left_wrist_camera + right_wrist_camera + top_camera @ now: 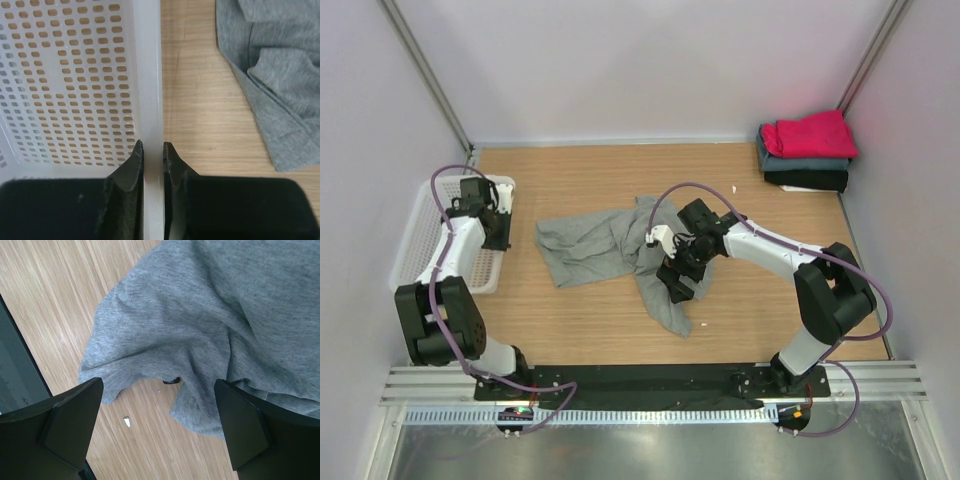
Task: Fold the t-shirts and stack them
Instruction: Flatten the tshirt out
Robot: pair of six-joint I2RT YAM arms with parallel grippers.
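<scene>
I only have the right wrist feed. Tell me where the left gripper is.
Observer: The left gripper is shut on the side wall of the white basket, at the table's left side.
Operator: Report the folded stack.
Observer: Three folded shirts sit in the far right corner: the magenta-red t-shirt on the slate-blue t-shirt on the black t-shirt.
Operator: Give me the grey one's full layout.
Observer: The grey t-shirt lies crumpled mid-table, apart from the basket, with one part trailing toward the near edge.
</scene>
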